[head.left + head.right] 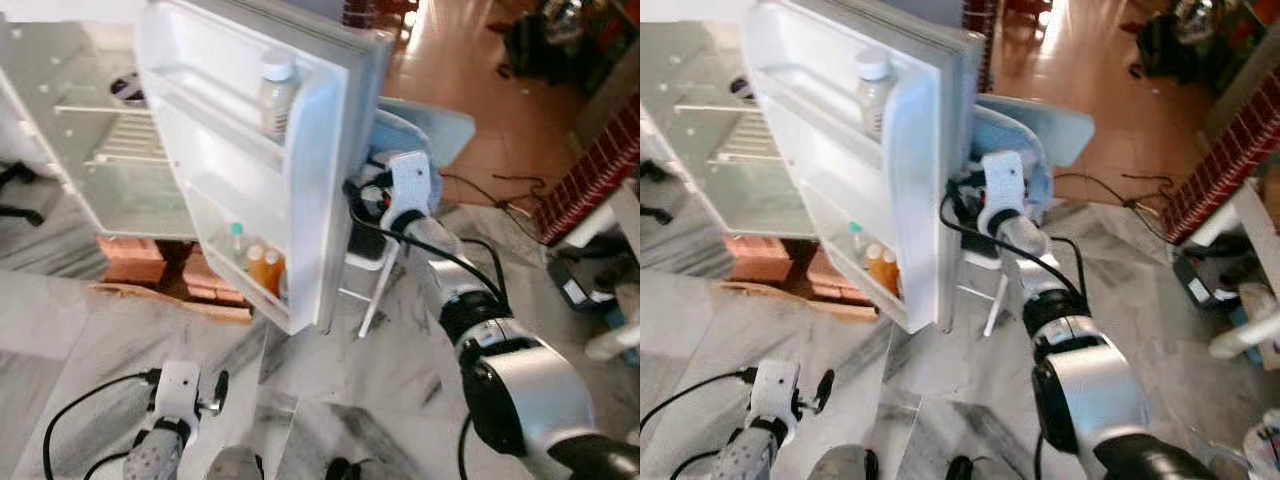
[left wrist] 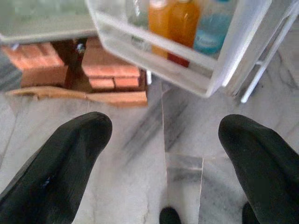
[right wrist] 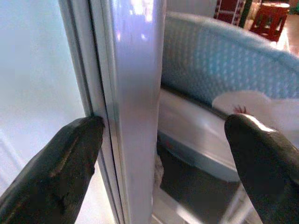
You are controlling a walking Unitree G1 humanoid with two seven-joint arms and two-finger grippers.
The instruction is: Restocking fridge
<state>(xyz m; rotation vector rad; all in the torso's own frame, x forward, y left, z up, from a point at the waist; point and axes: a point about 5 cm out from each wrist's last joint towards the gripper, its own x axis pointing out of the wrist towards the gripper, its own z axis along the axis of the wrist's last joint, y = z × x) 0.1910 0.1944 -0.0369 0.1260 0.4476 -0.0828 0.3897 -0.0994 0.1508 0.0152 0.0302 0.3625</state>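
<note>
1. Right arm (image 1: 500, 370): silver tube segments, a black band at mid-forearm, a bulky black joint near the elbow.
2. Right wrist block (image 1: 408, 190): white housing, red and black wiring at its side, a black cable trailing along the forearm.
3. Left wrist block (image 1: 176, 388): white housing, a dark spot on top, a black knob, a looping black cable.
4. Left fingers (image 2: 56, 168): black, rounded, matte.
5. Right fingers (image 3: 60, 172): black, rounded.

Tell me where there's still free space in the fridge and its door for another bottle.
Upper door shelf: bare left of the white-capped bottle. Lower door shelf: crowded at its outer end by orange bottles and a blue one; freer toward the hinge. Wire rack inside looks bare. The right gripper straddles the door edge, open.
</note>
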